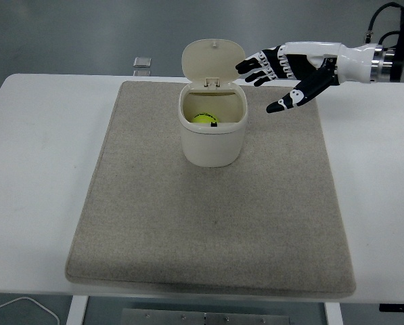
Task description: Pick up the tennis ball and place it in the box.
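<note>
With the tennis ball (pixel 204 118) sitting low inside the box (pixel 212 139), we had the right hand (pixel 289 68) beside it — fingers spread, holding nothing. Best retreat was sideways, clear of the upright lid (pixel 212 57) — no brushing it.

I see box (pixel 213 132): smooth cream plastic, faint sheen, lid same | tennis ball (pixel 203 118): fuzzy yellow-green felt, matt | mat (pixel 188 223): coarse beige cloth, rough weave, matt | table (pixel 39 169): smooth white top, slight gloss | right hand (pixel 293 68): glossy white shell plastic, black matt finger segments.
</note>
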